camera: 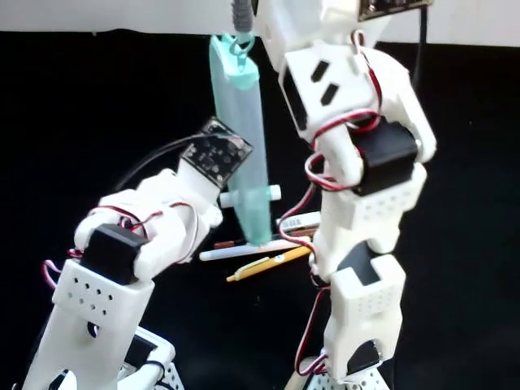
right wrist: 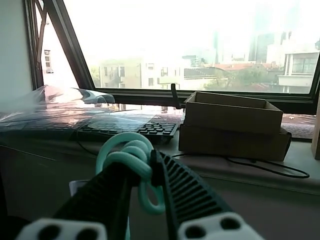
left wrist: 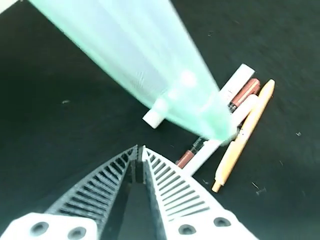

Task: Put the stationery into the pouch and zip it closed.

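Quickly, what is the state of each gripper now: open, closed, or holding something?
Left gripper: closed, holding nothing.
Right gripper: closed on the mint-green cord loop of the translucent mint-green pouch.

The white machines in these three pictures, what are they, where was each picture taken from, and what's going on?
They are two small robot arms side by side at a black table. The high view comes from a fixed camera looking down on them. The other two come from cameras mounted on each arm's wrist, so you see that arm's own pincers up close.

The right gripper is shut on the loop of a pale green pouch, which hangs down over the table. The left gripper is shut and holds nothing, near the pouch's lower end. Below the pouch lie an orange pen, a brown pen and a white marker.
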Robot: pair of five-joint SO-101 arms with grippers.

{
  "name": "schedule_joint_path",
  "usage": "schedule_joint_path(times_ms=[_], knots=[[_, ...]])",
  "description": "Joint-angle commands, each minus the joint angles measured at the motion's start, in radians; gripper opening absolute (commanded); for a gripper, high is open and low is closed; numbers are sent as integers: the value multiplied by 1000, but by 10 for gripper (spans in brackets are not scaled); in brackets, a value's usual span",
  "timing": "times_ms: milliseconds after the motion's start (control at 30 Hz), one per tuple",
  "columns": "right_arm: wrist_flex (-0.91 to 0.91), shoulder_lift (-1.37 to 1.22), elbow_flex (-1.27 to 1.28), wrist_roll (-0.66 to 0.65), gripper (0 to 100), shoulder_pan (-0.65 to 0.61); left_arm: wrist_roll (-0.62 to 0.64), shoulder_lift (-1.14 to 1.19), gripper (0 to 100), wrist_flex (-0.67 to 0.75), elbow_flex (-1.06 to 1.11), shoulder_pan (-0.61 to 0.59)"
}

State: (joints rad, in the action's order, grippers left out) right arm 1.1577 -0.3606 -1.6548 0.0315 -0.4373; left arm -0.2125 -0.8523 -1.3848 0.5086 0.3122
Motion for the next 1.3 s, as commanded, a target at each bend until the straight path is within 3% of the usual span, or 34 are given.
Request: schedule_joint_path(times_ms=[0, 267, 467, 767, 933, 1267], knots=[[105, 96, -110, 8, 6, -8, -15, -5, 7, 25, 5, 16], [234, 170, -108, 11, 6, -8, -12, -5, 7, 43, 1, 28], [232, 171, -5, 66, 6, -8, -14, -5, 7, -5, 7, 177], [268, 176, 31, 66, 6, -61, -18, 142, 7, 2, 7, 268], [269, 174, 36, 63, 6, -59, -75, 234, 7, 86, 5, 209], [263, 168, 38, 60, 6, -64, -78, 237, 7, 91, 5, 96]])
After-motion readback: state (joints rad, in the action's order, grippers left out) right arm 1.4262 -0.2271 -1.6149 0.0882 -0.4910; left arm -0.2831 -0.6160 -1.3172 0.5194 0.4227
